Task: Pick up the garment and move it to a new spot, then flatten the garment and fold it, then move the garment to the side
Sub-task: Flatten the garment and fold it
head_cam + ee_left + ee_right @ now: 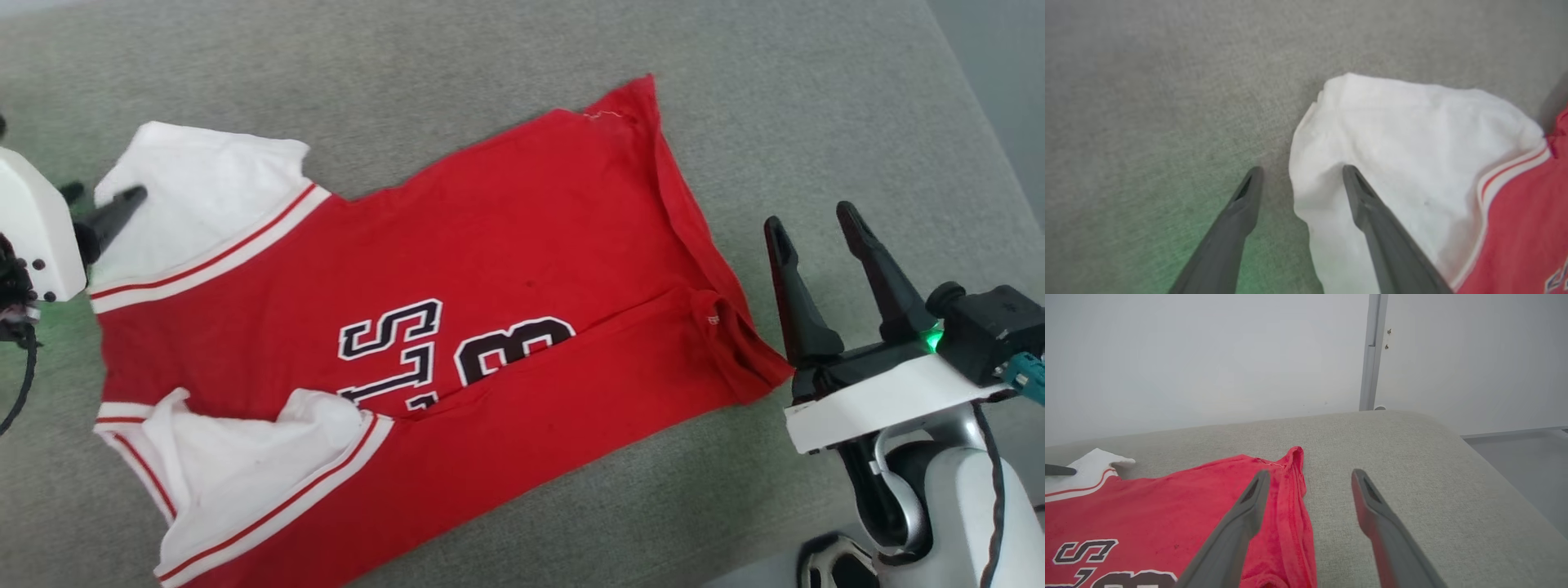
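The garment [522, 269] lies mid-frame on the grey cushion [490, 65], long axis slanting lower left to upper right, white sleeves left, hem right. A folded-over lower edge hides part of the navy numerals. The left gripper [1300, 179] is spread astride a sleeve edge. The right gripper [816, 224] gapes empty beside the hem.
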Controlling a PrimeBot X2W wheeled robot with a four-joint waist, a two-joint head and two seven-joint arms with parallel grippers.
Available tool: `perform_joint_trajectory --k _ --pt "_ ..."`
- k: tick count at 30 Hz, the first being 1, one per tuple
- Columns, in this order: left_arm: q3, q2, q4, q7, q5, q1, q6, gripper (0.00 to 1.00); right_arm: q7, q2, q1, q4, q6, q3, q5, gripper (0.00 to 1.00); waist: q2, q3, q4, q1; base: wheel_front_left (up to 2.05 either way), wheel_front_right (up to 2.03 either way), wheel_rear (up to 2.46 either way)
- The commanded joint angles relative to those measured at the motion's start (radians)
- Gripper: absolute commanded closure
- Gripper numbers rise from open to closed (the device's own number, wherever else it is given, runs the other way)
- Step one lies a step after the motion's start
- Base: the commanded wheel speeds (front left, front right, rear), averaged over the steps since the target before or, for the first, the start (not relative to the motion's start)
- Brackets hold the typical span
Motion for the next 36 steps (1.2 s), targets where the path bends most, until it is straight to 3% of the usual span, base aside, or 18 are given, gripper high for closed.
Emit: perform_joint_trajectory --k 1,6,7,8,9,10,21,29,34,36 --pt "-0.024 -0.009 0.04 0.072 0.0 -0.034 -0.013 0.0 -0.007 0.005 -0.003 0.005 -0.001 0.001 0.005 0.0 0.0 0.011 -0.016 0.0 0.0 0.0 0.0" --pt "-0.069 -0.046 0.103 0.231 -0.03 -0.069 -0.033 0.0 0.015 -0.003 -0.012 0.019 -0.001 0.013 0.005 0.0 0.0 0.022 -0.02 0.0 0.0 0.0 0.0" --pt "-0.072 -0.052 0.107 0.237 -0.03 -0.079 -0.036 0.33 0.03 -0.011 -0.021 0.022 -0.001 0.019 0.004 0.0 0.0 0.025 -0.018 0.0 0.0 0.0 0.0" --pt "-0.072 -0.052 0.107 0.237 -0.03 -0.079 -0.036 0.33 0.03 -0.011 -0.021 0.022 -0.001 0.019 0.004 0.0 0.0 0.025 -0.018 0.0 0.0 0.0 0.0" --pt "-0.075 -0.056 0.112 0.234 -0.023 -0.092 -0.037 0.7 0.047 -0.021 -0.032 0.027 -0.001 0.028 0.006 0.0 0.0 0.029 -0.016 0.0 0.0 0.0 0.0" --pt "-0.081 -0.06 0.112 0.232 -0.016 -0.1 -0.038 1.0 0.071 -0.031 -0.044 0.033 -0.001 0.037 0.011 0.0 0.0 0.032 -0.014 0.0 0.0 0.0 0.0" --pt "-0.131 -0.141 0.041 0.162 -0.017 -0.197 -0.039 1.0 0.471 -0.211 -0.442 0.252 -0.001 0.173 0.095 0.0 0.0 0.095 0.102 0.0 0.0 0.0 0.0" --pt "-0.187 -0.176 0.007 0.135 -0.025 -0.245 -0.038 1.0 0.683 -0.236 -0.683 0.498 -0.001 0.206 0.151 0.0 0.0 0.131 0.177 0.0 0.0 0.0 0.0" --pt "-0.222 -0.183 -0.004 0.115 -0.039 -0.26 -0.036 1.0 0.769 -0.224 -0.729 0.6 -0.001 0.245 0.18 0.0 0.0 0.138 0.19 0.0 0.0 0.0 0.0" --pt "-0.231 -0.191 -0.004 0.104 -0.047 -0.266 -0.036 1.0 0.773 -0.223 -0.733 0.621 -0.001 0.254 0.191 0.54 0.0 0.14 0.193 0.0 0.0 0.0 0.0"
